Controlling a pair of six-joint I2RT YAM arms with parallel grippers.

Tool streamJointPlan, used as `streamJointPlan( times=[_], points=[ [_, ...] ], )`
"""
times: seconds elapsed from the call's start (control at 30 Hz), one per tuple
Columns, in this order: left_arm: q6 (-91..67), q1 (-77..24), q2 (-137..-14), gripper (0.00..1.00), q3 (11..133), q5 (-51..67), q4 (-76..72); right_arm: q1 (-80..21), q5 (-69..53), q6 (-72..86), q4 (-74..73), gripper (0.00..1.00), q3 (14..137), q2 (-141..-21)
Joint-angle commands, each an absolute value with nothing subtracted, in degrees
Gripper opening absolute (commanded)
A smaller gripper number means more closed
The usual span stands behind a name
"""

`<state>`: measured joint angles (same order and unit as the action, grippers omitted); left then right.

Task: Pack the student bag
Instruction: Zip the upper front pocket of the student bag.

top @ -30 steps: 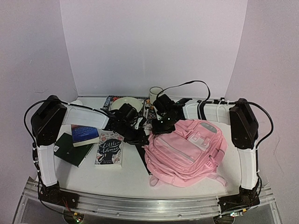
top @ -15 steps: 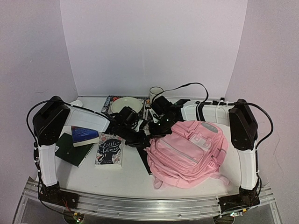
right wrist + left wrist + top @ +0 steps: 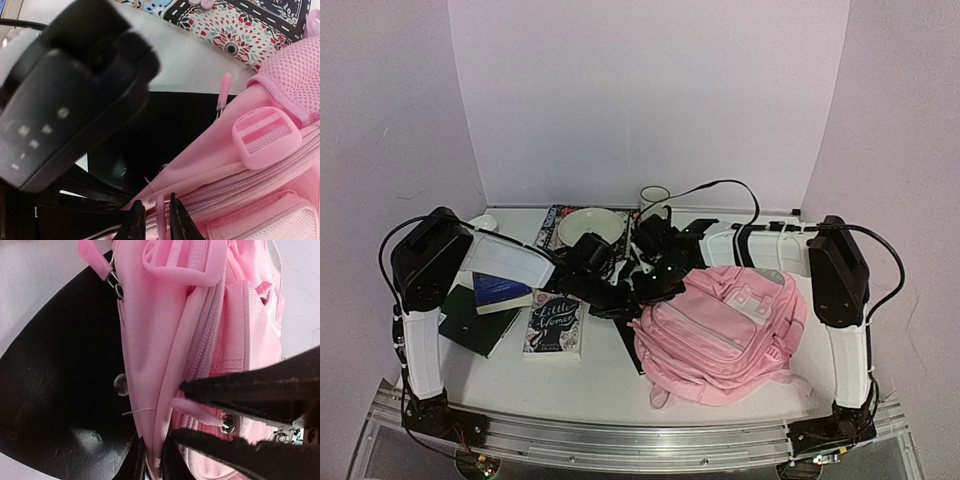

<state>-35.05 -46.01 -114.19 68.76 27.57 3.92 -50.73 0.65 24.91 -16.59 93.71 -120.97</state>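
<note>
Item: bag (image 3: 720,330), a pink fabric backpack. It lies pockets-up on the right half of the table (image 3: 610,385), with its left side over a black sheet (image 3: 628,345). Handling, by my judgement: soft, slack and probably light. It will likely sag and slide rather than lift whole, and the cloth will bunch under any pull. Holds worth taking are the zip pulls, the straps and the buckle (image 3: 267,137); the plain panels give fingers nothing firm. Left gripper (image 3: 177,410): jaws drawn nearly together around a fold of pink cloth at the bag's edge, though I cannot tell whether it is pinched. Right gripper (image 3: 157,201): jaws likewise narrow, with a zip pull (image 3: 161,225) standing between them, and that grip is not certain either. Both heads crowd together at the bag's far left corner, so a tug by one risks fouling the other. Surroundings: Little Women (image 3: 555,325) lies just left of the black sheet, toward the front. Two more books (image 3: 470,322) overlap near the left edge. The bowl (image 3: 588,222) and mug (image 3: 654,198) sit along the back edge, close behind the grippers. Open room: a bare strip along the front edge, and a little at the right edge, hemmed by the right arm (image 3: 840,290).
</note>
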Motion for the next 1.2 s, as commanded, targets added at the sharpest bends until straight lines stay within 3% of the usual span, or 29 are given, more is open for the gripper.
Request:
streamJointPlan(
  times=[0.0,0.13,0.57,1.03,1.17],
  points=[
    [-36.4,-45.8,-113.8,0.1,67.6,28.7,0.9,-51.3,2.7,22.6,-22.1,0.17,93.0,-120.8],
    [-36.5,-45.7,-113.5,0.0,67.2,28.3,0.3,-52.0,1.8,20.8,-21.8,0.0,92.4,-120.2],
    [-35.2,-43.1,-112.8,0.0,71.4,27.2,0.8,-55.6,-5.6,10.3,-15.9,0.0,81.1,-107.7],
    [-26.4,-38.8,-115.9,0.0,87.8,23.6,11.0,-56.0,-10.7,5.5,-14.5,0.0,73.4,-101.3],
    [-27.2,-38.7,-113.5,0.23,85.5,22.6,11.9,-56.0,-6.5,6.7,-10.7,0.0,75.2,-101.3]
  ],
)
